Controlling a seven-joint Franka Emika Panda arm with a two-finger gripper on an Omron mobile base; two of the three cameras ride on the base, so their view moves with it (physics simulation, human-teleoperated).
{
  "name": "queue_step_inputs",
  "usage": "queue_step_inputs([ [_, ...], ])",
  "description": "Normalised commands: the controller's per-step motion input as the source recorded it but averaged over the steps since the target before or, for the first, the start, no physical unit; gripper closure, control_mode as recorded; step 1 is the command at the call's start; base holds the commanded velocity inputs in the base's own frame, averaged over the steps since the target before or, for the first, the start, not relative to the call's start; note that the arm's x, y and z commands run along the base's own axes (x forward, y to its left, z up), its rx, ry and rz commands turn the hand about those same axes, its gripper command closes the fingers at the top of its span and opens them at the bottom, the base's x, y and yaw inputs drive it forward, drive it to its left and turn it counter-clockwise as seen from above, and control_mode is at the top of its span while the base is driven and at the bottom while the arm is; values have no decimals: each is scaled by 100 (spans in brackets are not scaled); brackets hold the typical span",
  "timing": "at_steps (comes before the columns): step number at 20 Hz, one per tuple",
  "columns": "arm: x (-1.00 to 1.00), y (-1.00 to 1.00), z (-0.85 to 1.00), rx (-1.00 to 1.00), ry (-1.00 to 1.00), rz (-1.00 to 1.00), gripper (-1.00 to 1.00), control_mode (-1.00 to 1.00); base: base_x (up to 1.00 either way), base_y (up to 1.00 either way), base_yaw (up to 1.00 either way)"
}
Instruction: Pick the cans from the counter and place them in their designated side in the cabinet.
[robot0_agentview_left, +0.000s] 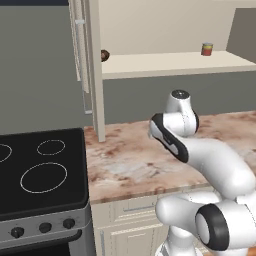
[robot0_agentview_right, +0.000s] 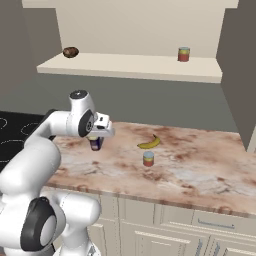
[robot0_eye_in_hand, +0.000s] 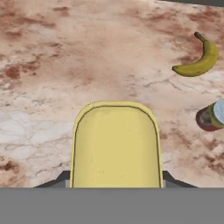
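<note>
Cans: one stands on the counter (robot0_agentview_right: 200, 160), one is held in the gripper. The dark blue can (robot0_agentview_right: 95, 143) with the yellow label is held in the gripper (robot0_agentview_right: 96, 141); the fingers are clamped on its sides. In the right base view this can sits directly under the hand, at or just above the marble surface; contact with the counter cannot be determined. In the hand view the top of the blue can (robot0_eye_in_hand: 115, 146) appears as a large yellow rounded shape between the two dark fingertips (robot0_eye_in_hand: 173, 180) at the bottom edge.

The red-orange can (robot0_agentview_right: 148, 158) with the pale blue top stands upright on the counter, to the right of the gripper and well apart from it. It is also visible at the right edge of the hand view (robot0_eye_in_hand: 213, 115).

A banana (robot0_agentview_right: 149, 143) lies flat on the counter just behind the red-orange can, not touching it.

The cabinet (robot0_agentview_right: 135, 66) is mounted above the counter. Its open shelf carries a red can with a yellowish label (robot0_agentview_right: 184, 54) toward the right end and a small dark brown round object (robot0_agentview_right: 70, 51) at the left end. Both stand well apart.

The black stove top (robot0_agentview_left: 42, 167) adjoins the left end of the counter. The arm (robot0_agentview_left: 210, 165) extends from the base over the counter's front edge.
</note>
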Motion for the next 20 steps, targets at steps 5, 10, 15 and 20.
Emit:
queue_step_inputs([
  [5, -6, -25, 26, -1, 0, 0, 100, -100, 0, 0, 0],
  [10, -5, -21, 25, -1, -1, 0, 100, -100, 0, 0, 0],
  [15, -2, -17, 23, -1, -3, 0, 100, -100, 0, 0, 0],
  [20, 0, -19, 26, -2, -6, 0, 100, -100, 0, 0, 0],
])
